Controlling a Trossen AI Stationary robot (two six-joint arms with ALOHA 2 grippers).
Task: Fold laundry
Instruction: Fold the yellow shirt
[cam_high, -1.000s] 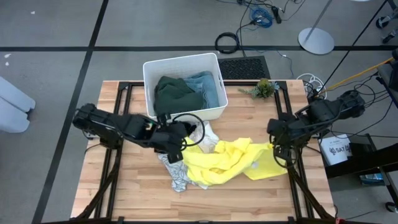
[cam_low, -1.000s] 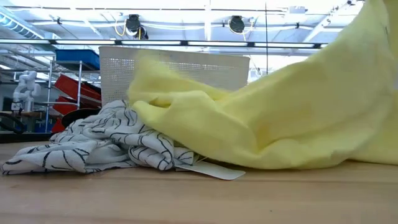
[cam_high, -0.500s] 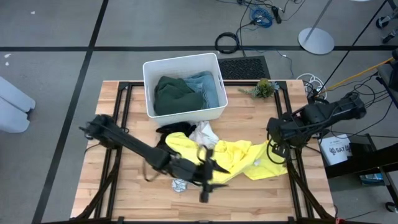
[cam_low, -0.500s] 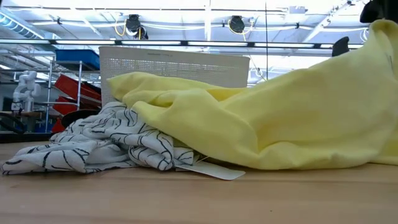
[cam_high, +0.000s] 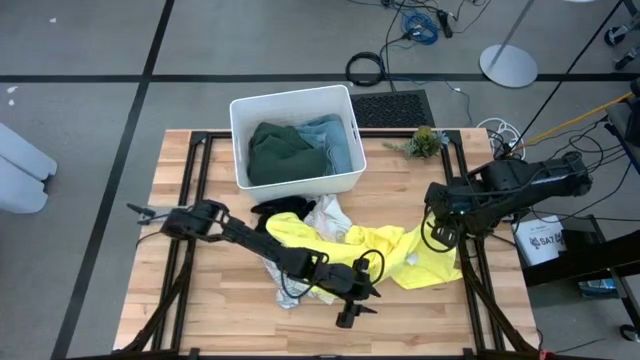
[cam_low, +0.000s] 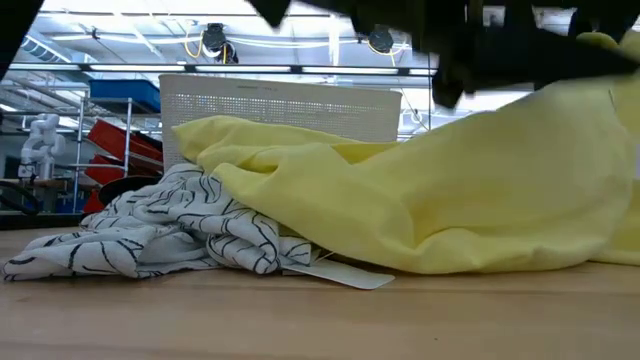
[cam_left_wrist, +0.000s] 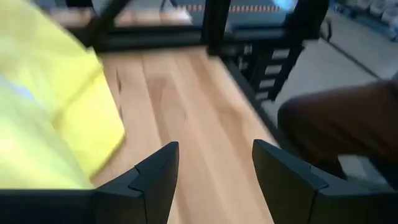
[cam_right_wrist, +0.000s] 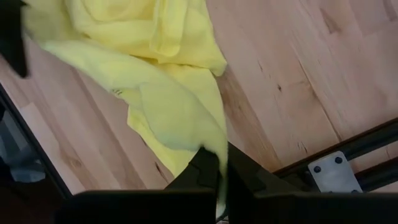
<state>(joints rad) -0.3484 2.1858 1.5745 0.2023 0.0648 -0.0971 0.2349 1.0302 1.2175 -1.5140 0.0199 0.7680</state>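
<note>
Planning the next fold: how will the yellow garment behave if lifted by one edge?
The yellow garment probably hangs limp: it lies in soft crumpled folds. It likely drags, since it overlaps the patterned white garment. It seems light: the right gripper holds an edge pinched between shut fingers.

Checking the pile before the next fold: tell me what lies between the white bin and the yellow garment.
In the high view, a black garment and a plain white garment lie between the white bin and the yellow garment.
</note>
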